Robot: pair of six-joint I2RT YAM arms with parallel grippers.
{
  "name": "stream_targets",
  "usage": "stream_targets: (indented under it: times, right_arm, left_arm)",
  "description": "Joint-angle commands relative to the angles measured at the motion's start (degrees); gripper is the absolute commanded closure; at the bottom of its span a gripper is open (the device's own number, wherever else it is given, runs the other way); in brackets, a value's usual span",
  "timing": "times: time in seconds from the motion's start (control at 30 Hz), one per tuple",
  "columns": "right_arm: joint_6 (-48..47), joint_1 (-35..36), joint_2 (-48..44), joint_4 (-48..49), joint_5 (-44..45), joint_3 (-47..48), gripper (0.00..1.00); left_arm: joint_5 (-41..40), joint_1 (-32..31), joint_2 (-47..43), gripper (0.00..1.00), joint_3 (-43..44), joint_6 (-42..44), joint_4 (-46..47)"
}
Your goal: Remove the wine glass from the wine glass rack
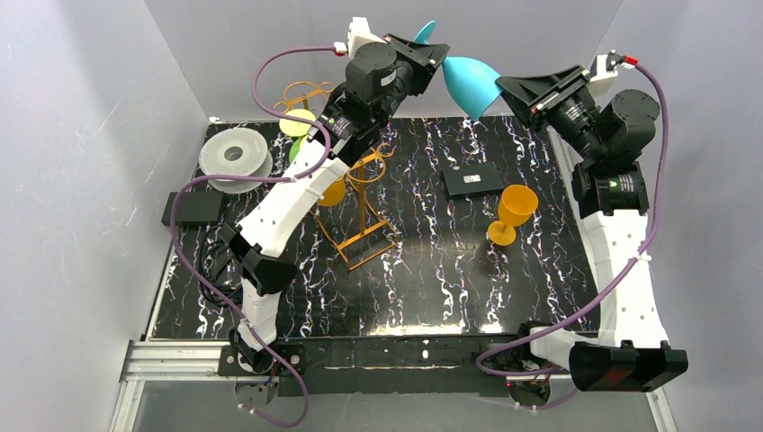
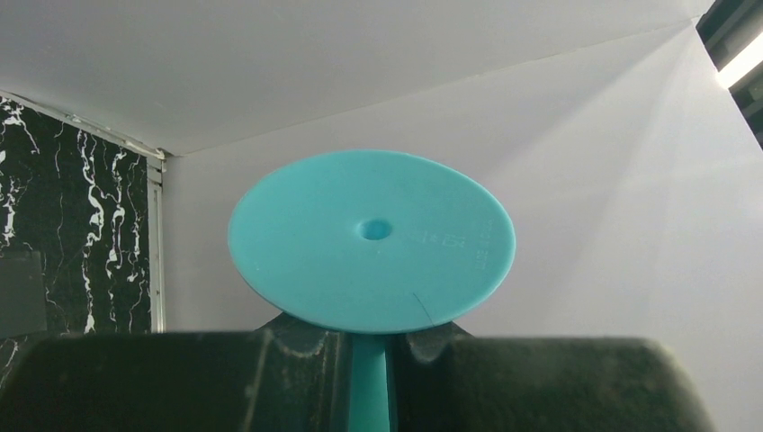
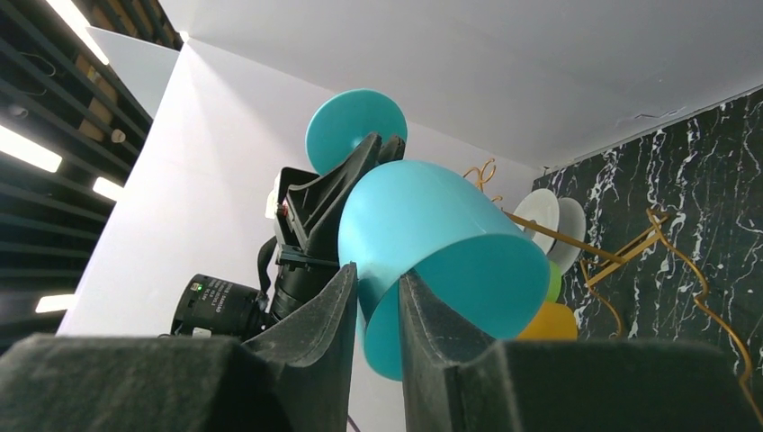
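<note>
Held the teal wine glass (image 1: 470,83) by its stem in the shut left pincer (image 2: 369,351), with the wine glass rack (image 1: 364,216) far below. Straddled the bowl rim with the right pincer (image 3: 378,292); could not tell if squeezed tight. Could have slipped and fallen if let go too soon.

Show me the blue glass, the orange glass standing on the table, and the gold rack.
blue glass (image 1: 470,83): top view, on its bowl.
orange glass (image 1: 517,204): top view, on its bowl.
rack (image 1: 363,209): top view, on its upright wire.
</note>
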Motion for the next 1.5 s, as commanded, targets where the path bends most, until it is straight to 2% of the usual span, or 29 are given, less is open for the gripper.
stream_targets:
  times: [0.0,0.17,0.33,0.63,0.77,0.87,0.97,1.17,1.37,1.47]
  right_arm:
    - [1.43,1.05,0.72,4.92,-1.34,3.11,0.71]
    - [3.11,1.36,1.46,6.51,-1.35,3.31,0.66]
    - [5.0,2.05,2.66,6.97,-1.99,4.39,0.65]
    - [8.93,3.47,3.2,6.13,-0.2,4.83,0.97]
    - [10.34,4.38,2.79,6.49,0.69,4.25,0.99]
    - [10.97,4.87,1.72,7.46,1.48,2.97,0.99]
    - [10.92,5.18,0.58,6.92,2.16,2.34,0.99]
    - [9.64,5.41,-2.62,6.03,4.61,0.59,0.99]
    - [8.69,5.41,-4.93,3.27,6.2,0.01,0.99]
    - [5.76,5.41,-5.47,-1.24,7.72,2.02,0.99]
  left_arm:
    - [-1.03,-0.01,-1.46,1.0,-0.05,2.08,5.62]
    - [-1.23,0.23,-1.49,1.0,0.04,2.09,5.76]
    - [-1.64,0.7,-1.51,1.0,0.67,1.9,5.5]
    - [-0.88,1.53,-3.82,1.0,-1.78,3.47,6.29]
    - [-0.13,1.57,-6.76,1.0,-5.71,5.89,7.38]
    - [0.72,1.67,-9.23,0.95,-8.84,7.27,8.11]
    - [1.25,1.68,-11.75,0.86,-12.13,8.16,9.24]
    - [1.95,1.73,-16.35,0.54,-17.37,8.79,9.64]
    - [3.77,1.72,-18.54,0.33,-18.68,8.65,8.98]
    - [4.83,1.67,-20.23,0.23,-19.59,9.36,8.7]
